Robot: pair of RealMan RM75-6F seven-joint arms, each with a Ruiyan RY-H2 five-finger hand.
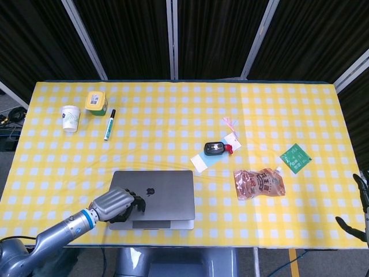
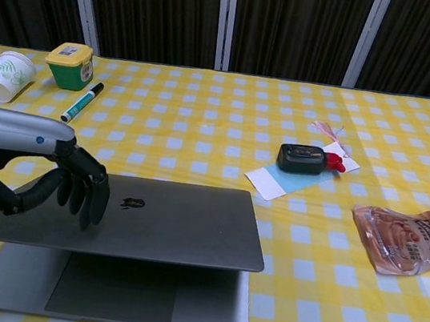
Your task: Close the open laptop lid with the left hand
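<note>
The grey laptop (image 1: pixel 158 190) lies near the table's front edge with its lid (image 2: pixel 166 218) almost down, a narrow gap left above the base (image 2: pixel 177 305). My left hand (image 1: pixel 118 204) (image 2: pixel 53 185) rests with its fingertips on the left part of the lid, fingers pointing down, holding nothing. My right hand (image 1: pixel 362 203) shows only at the far right edge of the head view, low beside the table, fingers apart and nothing in it.
A black case (image 1: pixel 215 148) on a blue card, a snack pouch (image 1: pixel 259 183) and a green packet (image 1: pixel 296 157) lie to the right. At the back left stand a paper cup (image 1: pixel 70 118), a yellow-lidded green tub (image 1: pixel 96 103) and a marker (image 1: pixel 109 124).
</note>
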